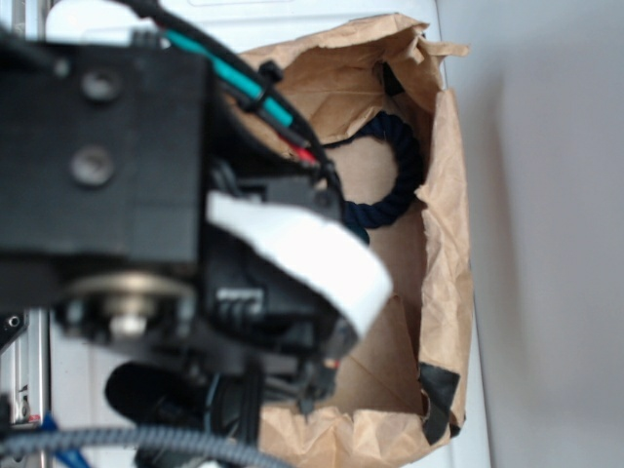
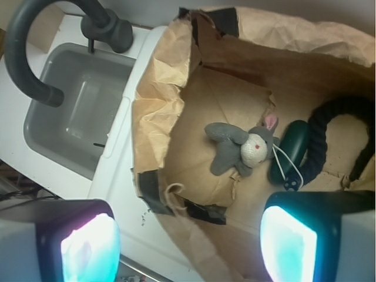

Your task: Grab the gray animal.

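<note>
The gray animal point(image 2: 238, 148), a small plush bunny with a cream face and a pink ear, lies on the floor of a brown paper bag point(image 2: 164, 117) in the wrist view. Right of it rests a dark green capsule toy point(image 2: 292, 151) on a navy rope point(image 2: 329, 126). My gripper point(image 2: 189, 247) hangs high above the bag's near edge, open, its two glowing fingers point(image 2: 91, 249) wide apart with nothing between them. In the exterior view the arm hides the bunny; only the rope point(image 1: 395, 175) and bag point(image 1: 448, 244) show.
A grey sink basin point(image 2: 70, 111) with a dark curved faucet point(image 2: 35, 53) sits left of the bag on the white counter point(image 2: 126, 200). Black tape point(image 2: 194, 205) patches the bag's crumpled rim. The bag walls stand up around the toys.
</note>
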